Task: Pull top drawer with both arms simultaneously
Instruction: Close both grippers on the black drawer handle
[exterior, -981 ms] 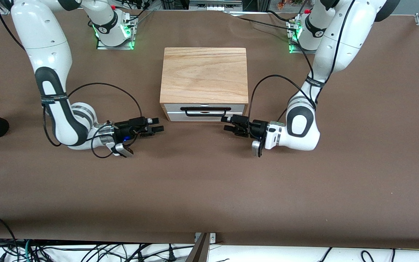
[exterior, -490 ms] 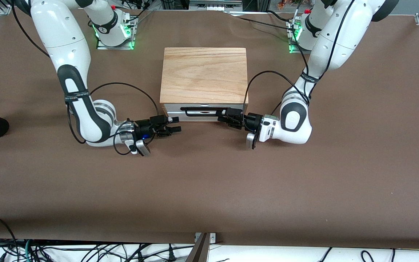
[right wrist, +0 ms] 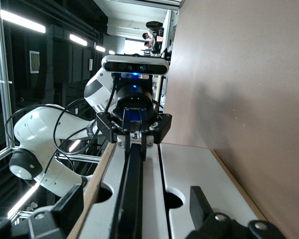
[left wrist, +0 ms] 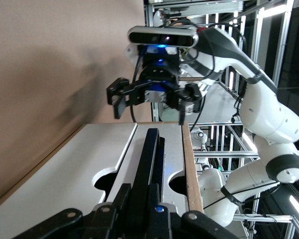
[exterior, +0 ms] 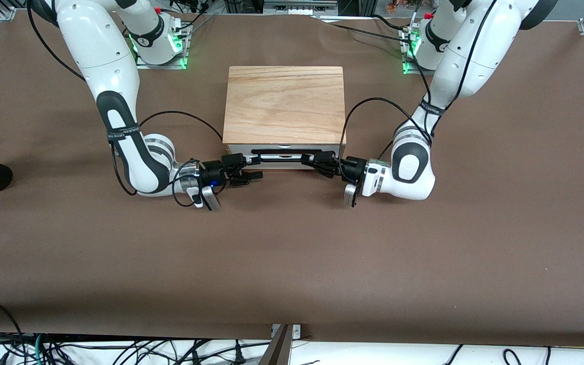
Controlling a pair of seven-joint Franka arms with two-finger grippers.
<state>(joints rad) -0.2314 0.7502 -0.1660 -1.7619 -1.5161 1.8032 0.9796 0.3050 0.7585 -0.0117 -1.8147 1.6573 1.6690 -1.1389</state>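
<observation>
Right wrist view shows the left end effector [right wrist: 133, 142] clamped on the handle [right wrist: 131, 189] (right end effector [left wrist: 151, 97] spread).

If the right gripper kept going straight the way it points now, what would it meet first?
Probably the left gripper. The right gripper is open around one end of the top drawer's black wire handle, pointing along the bar toward the left gripper, shut on the bar's other end.

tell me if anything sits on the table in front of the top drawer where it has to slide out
Nothing visible does. The table in front of the top drawer shows only bare brown surface. The left gripper is shut on the black handle; the right gripper is open at the handle's other end.
</observation>
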